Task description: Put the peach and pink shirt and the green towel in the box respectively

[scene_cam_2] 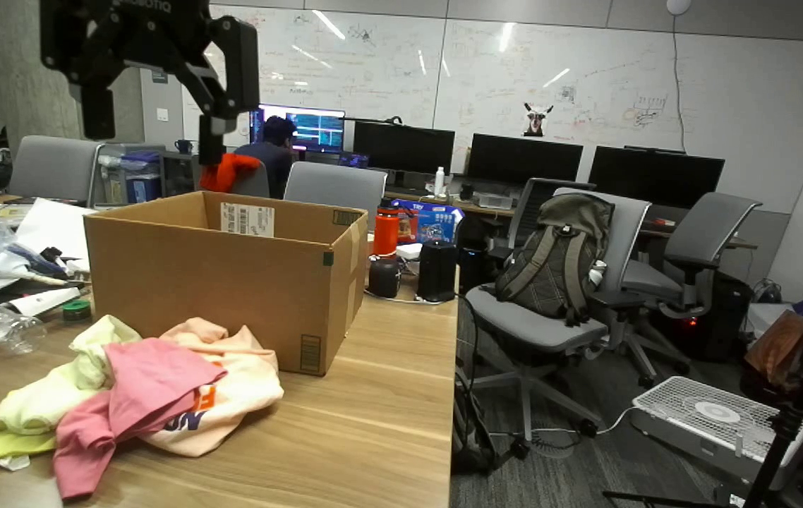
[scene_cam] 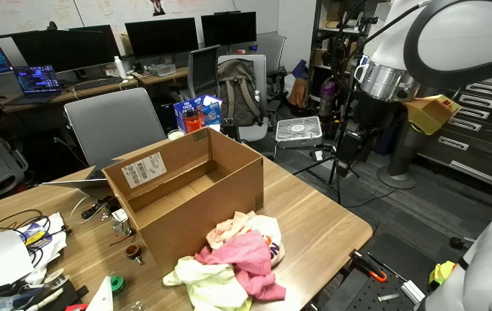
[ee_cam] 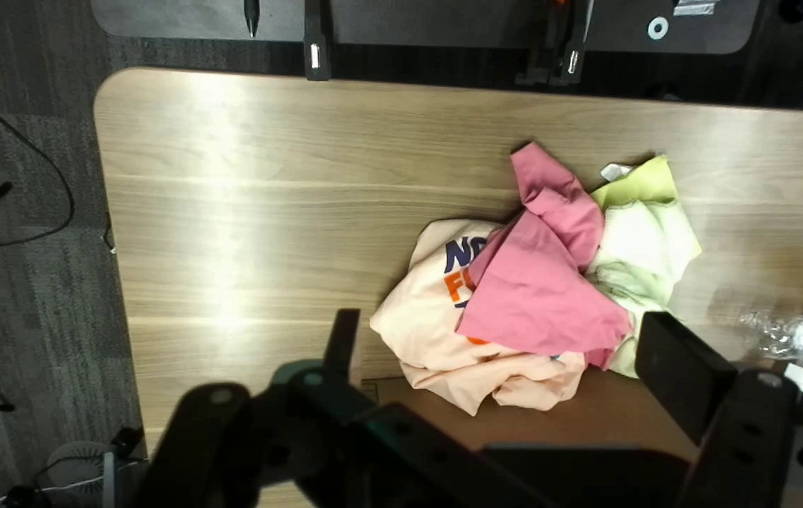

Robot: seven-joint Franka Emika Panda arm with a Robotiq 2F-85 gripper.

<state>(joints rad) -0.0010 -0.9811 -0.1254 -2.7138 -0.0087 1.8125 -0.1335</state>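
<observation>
1. Wood-grained counter (ee_cam: 232,247) stretches bare ahead and left of the tool (scene_cam_2: 155,128) in the wrist view, to a rounded corner; its fingers (scene_cam_2: 98,114) stand spread.
2. Lower than the tool, the open-topped box (scene_cam: 198,229) is mostly hidden behind it in that view; a fingertip masks part of the green towel (ee_cam: 638,243).
3. Just beside the box, between the fingers as seen there, lies the peach and pink shirt (ee_cam: 535,300).
4. Its narrow pink end points away from the tool; the towel's long axis runs crosswise to the line between the fingers.
</observation>
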